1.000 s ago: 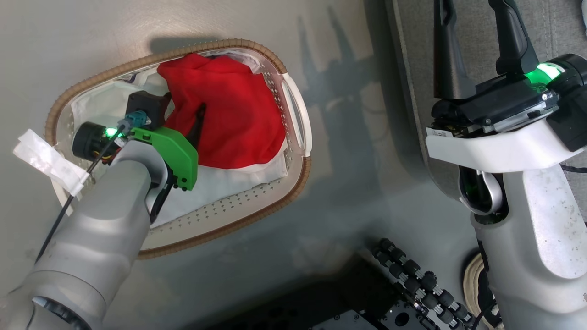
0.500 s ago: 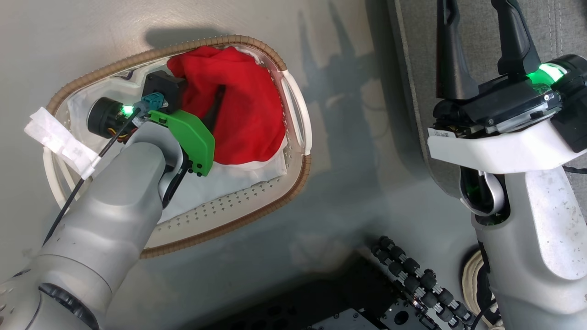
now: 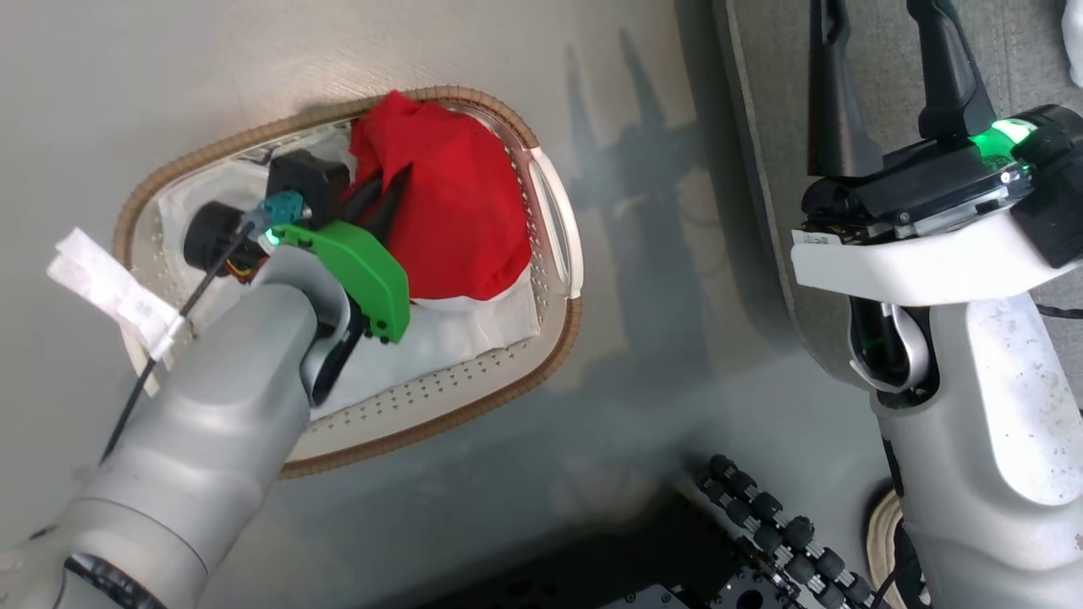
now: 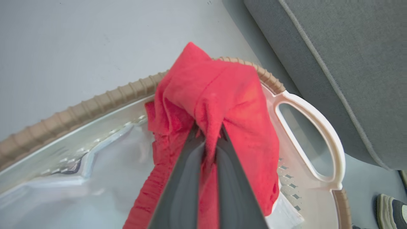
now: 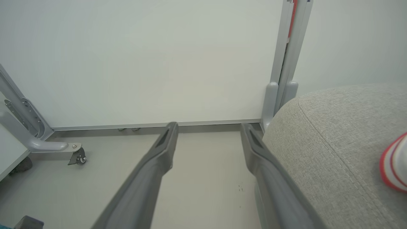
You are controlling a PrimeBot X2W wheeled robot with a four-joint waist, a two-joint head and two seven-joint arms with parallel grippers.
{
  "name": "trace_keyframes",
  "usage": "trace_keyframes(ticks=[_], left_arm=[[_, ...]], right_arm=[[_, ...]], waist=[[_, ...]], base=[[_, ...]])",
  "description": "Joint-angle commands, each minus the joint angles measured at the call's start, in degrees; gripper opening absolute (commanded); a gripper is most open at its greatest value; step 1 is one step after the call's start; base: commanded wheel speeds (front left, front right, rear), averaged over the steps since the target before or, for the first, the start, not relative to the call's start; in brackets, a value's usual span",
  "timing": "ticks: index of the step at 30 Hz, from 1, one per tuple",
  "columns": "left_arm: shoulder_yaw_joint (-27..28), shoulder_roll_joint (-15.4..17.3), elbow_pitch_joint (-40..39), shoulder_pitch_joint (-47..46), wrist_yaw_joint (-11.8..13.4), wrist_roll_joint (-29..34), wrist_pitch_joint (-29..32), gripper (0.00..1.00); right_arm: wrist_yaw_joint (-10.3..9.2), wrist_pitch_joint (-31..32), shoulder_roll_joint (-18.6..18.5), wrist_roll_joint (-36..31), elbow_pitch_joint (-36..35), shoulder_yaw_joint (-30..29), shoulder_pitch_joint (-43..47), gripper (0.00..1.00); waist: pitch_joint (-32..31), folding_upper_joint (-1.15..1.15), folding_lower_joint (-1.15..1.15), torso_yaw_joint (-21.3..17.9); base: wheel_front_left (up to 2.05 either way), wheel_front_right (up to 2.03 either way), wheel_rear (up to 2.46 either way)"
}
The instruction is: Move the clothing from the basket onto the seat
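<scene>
The left hand (image 4: 208,140) was closed narrow on a fold of the red clothing (image 4: 222,95). The cloth was pinched between its two dark fingers and bunched up around them. The garment was in the far right part of the basket (image 3: 474,397), close to the white handle, and its lower part lay on the plain white sheet (image 3: 440,338) at the bottom. The grip was taken in the middle of the bunch, probably so that the whole piece would rise together and not slip out. The basket stood on the floor (image 3: 254,51), near the grey seat (image 3: 1024,59) and to its left. The right hand (image 5: 210,127) was held wide and empty by the left edge of the seat, apparently to keep out of the way. On the seat, at the right, lay a red-and-white striped piece (image 5: 394,165), perhaps a garment already placed there.
</scene>
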Motion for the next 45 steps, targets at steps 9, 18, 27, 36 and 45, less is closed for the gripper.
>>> trace_keyframes(ticks=[9,18,27,36,45], left_arm=[[6.43,-1.17,-6.05,9.07,0.1,2.62,-0.02,0.0],[11.62,-2.58,-10.78,16.73,0.1,5.96,-0.02,0.0],[16.39,-3.47,-15.31,23.8,0.1,8.32,-0.01,0.0],[22.84,-4.04,-20.89,29.18,0.1,11.04,-0.01,0.0],[28.06,-5.24,-28.12,31.85,0.1,13.79,-0.01,0.0]], right_arm=[[-0.08,-0.13,-0.21,-2.48,4.63,0.46,2.1,1.0],[-0.08,-0.13,-0.23,-3.48,10.29,1.25,5.75,1.0],[-0.08,-0.14,-0.24,-2.7,14.46,1.86,10.39,1.0],[-0.08,-0.13,-0.23,-1.83,16.7,2.5,15.51,1.0],[-0.08,-0.13,-0.22,-1.25,18.7,3.84,20.13,1.0]], waist=[[-11.24,0.0,0.0,4.83],[-20.79,0.0,0.0,8.66],[-29.77,0.0,0.0,12.3],[-37.59,0.0,0.0,13.58],[-43.09,0.0,0.0,14.08]], base=[[0.0,0.0,0.0],[0.0,0.0,0.0],[0.0,0.0,0.0],[0.0,0.0,0.0],[0.0,0.0,0.0]])
